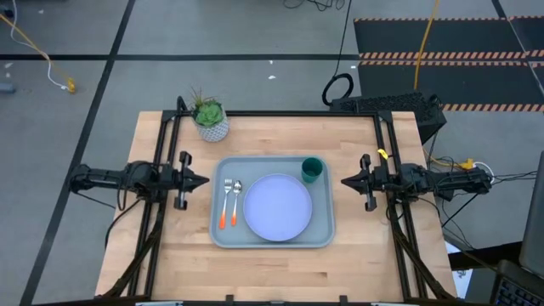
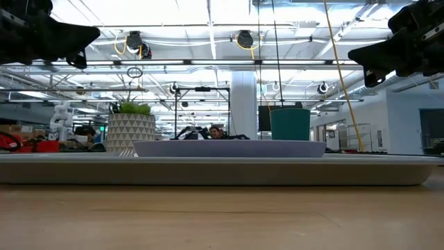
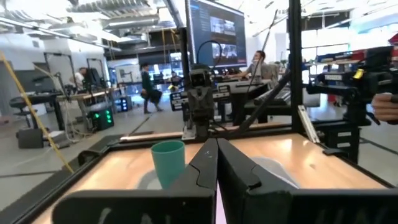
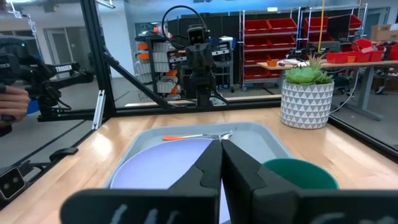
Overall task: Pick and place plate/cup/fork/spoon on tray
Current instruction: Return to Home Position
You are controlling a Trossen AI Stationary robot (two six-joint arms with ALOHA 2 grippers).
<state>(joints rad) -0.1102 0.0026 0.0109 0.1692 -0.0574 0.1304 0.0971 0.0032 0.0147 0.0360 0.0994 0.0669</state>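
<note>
The grey-blue tray (image 1: 218,231) lies mid-table. On it rest the pale lavender-blue plate (image 1: 277,206), the dark green cup (image 1: 312,170) upright at its far right corner, and the orange-handled fork (image 1: 225,204) and spoon (image 1: 235,202) side by side at its left. My left gripper (image 1: 204,180) is shut and empty, raised left of the tray. My right gripper (image 1: 345,180) is shut and empty, raised right of the tray. The cup (image 3: 168,163) and plate (image 4: 163,168) also show in the wrist views.
A white pot with a green plant (image 1: 210,119) stands at the far left of the table. Black frame rails (image 1: 161,170) run along the left and right sides. A person's hand (image 3: 385,109) shows beyond the table's edge. Bare wood (image 1: 272,272) lies near the front.
</note>
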